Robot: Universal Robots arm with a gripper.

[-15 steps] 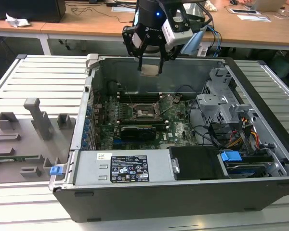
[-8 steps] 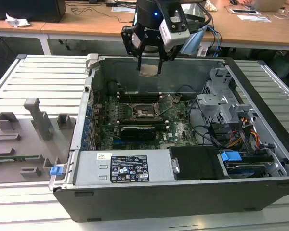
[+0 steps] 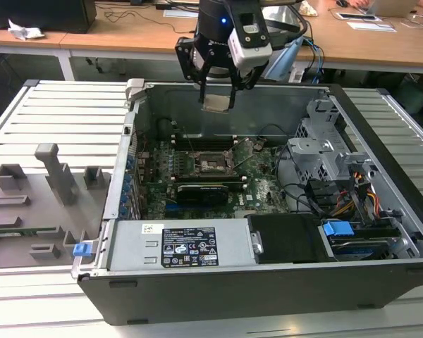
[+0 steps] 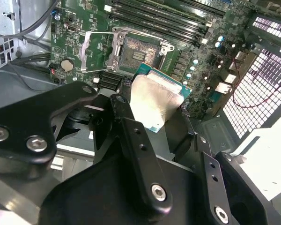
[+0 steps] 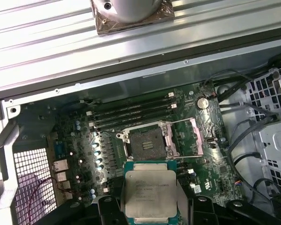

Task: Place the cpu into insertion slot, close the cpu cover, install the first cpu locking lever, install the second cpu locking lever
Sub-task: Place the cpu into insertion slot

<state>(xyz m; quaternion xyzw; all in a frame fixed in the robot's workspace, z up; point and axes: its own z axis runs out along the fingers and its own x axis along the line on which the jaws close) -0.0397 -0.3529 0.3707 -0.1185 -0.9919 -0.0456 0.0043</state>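
Note:
My gripper (image 3: 218, 97) hangs above the open computer case, shut on the cpu (image 3: 217, 103), a flat square chip held level. In both wrist views the cpu (image 5: 150, 192) (image 4: 154, 101) sits between the black fingers (image 4: 126, 122), its silvery top showing. Below it on the green motherboard lies the insertion slot (image 3: 213, 163) (image 5: 147, 143) (image 4: 138, 54), dark, square and empty. The cpu cover (image 5: 196, 137) (image 4: 100, 51) is swung open to one side of the slot. The chip is well above the board and offset from the slot towards the case's far wall.
Long black memory slots (image 5: 131, 112) run beside the socket. A black card (image 3: 204, 190) lies in front of it. The power supply (image 3: 183, 246) and drive cage (image 3: 331, 151) fill the case's near and right sides. Grey fixtures (image 3: 42, 197) stand on the table at the exterior view's left.

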